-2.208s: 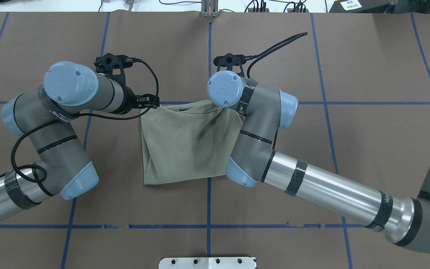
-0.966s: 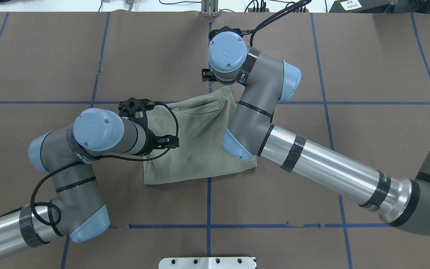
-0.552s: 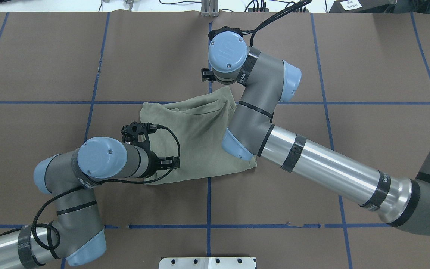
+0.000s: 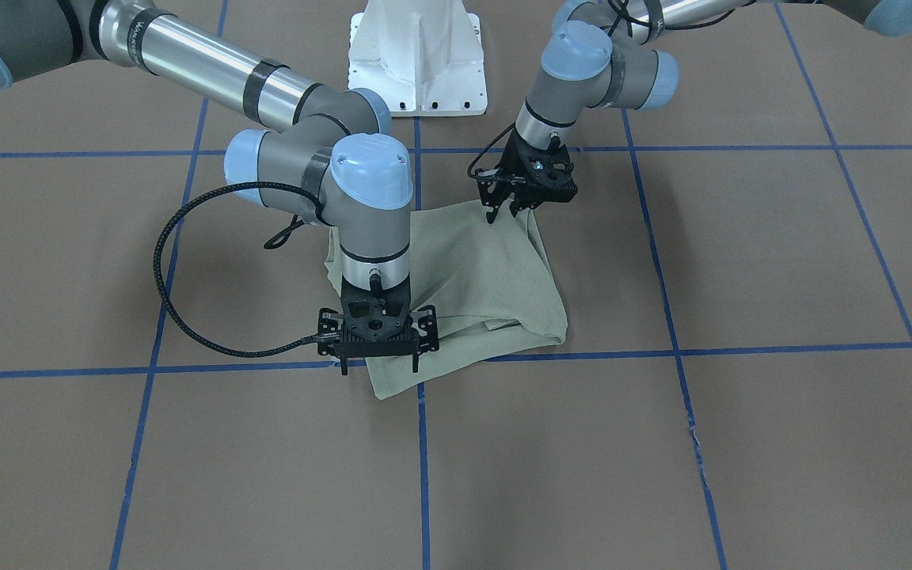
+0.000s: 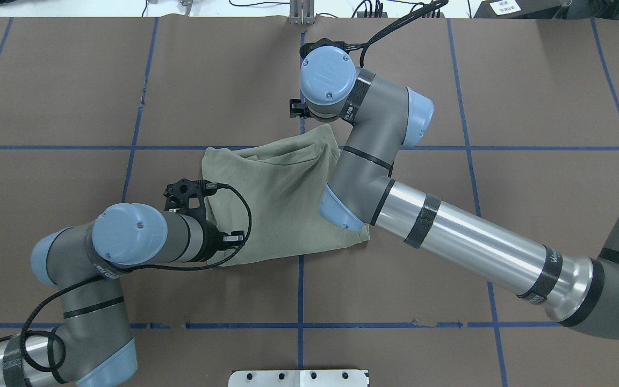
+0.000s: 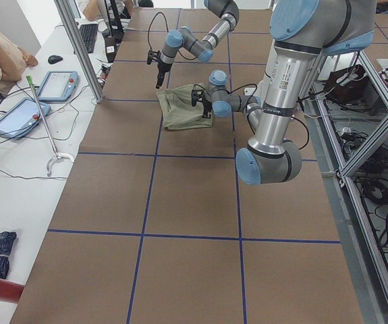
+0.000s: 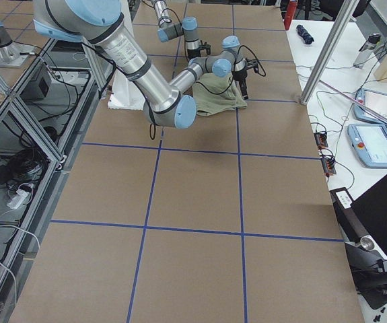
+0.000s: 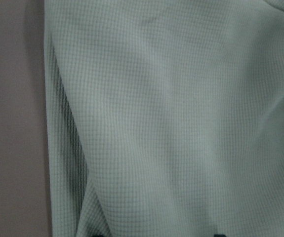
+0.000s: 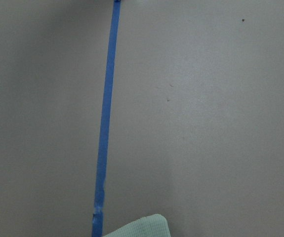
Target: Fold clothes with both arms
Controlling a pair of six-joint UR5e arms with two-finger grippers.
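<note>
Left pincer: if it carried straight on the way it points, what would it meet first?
Most likely the green shirt: the left pincer points down over its robot-side edge, and its wrist view is nearly all knit fabric. The gap is unclear.

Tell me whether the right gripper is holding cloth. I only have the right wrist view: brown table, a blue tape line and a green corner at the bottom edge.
Observer: No. In the front-facing view the right gripper is open, fingers spread wide with nothing clamped between them.
Operator: And the left one?
Observer: The left gripper is at the edge of the shirt nearest the robot, and it is closing.
Operator: How does the shirt lie?
Observer: It is folded into a rough rectangle on the table, with layered edges showing along its side away from the robot.
</note>
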